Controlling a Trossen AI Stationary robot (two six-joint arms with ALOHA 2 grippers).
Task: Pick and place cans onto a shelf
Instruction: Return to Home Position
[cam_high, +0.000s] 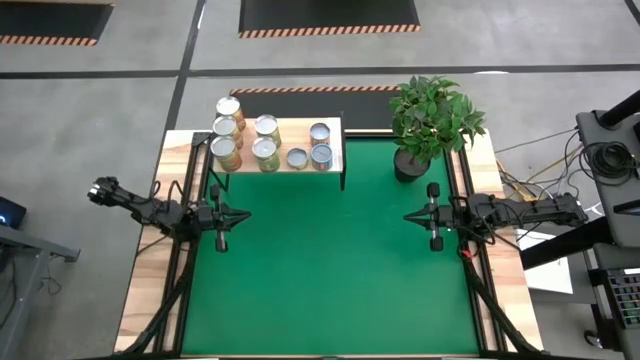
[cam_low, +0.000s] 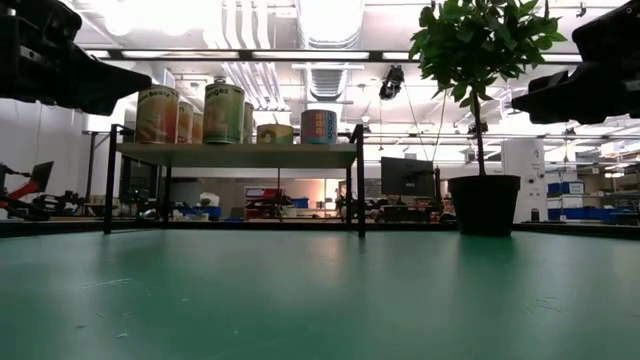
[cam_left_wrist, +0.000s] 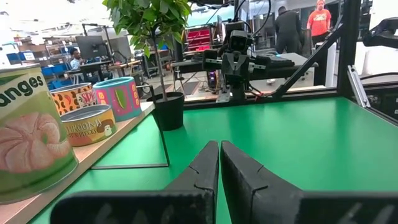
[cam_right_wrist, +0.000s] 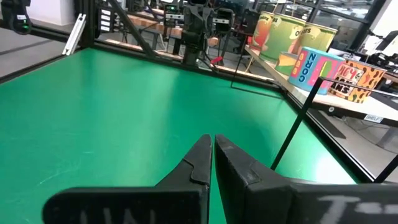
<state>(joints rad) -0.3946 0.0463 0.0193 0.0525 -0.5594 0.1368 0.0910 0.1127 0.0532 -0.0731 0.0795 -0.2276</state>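
Note:
Several cans (cam_high: 262, 143) stand upright on the wooden top of the shelf (cam_high: 338, 155) at the table's far left; the low view shows the cans (cam_low: 224, 112) on the shelf (cam_low: 236, 155), whose thin black legs rest on the green mat. My left gripper (cam_high: 243, 214) is shut, level above the mat near the left edge, its fingers (cam_left_wrist: 219, 163) empty. My right gripper (cam_high: 410, 216) is shut and empty near the right edge, its fingers (cam_right_wrist: 212, 157) level above the mat. Both stand apart from the cans.
A potted plant (cam_high: 430, 122) in a dark pot (cam_low: 484, 204) stands at the far right corner of the green mat (cam_high: 330, 270). Black frame rails run along both side edges. People show in the room beyond, in the left wrist view.

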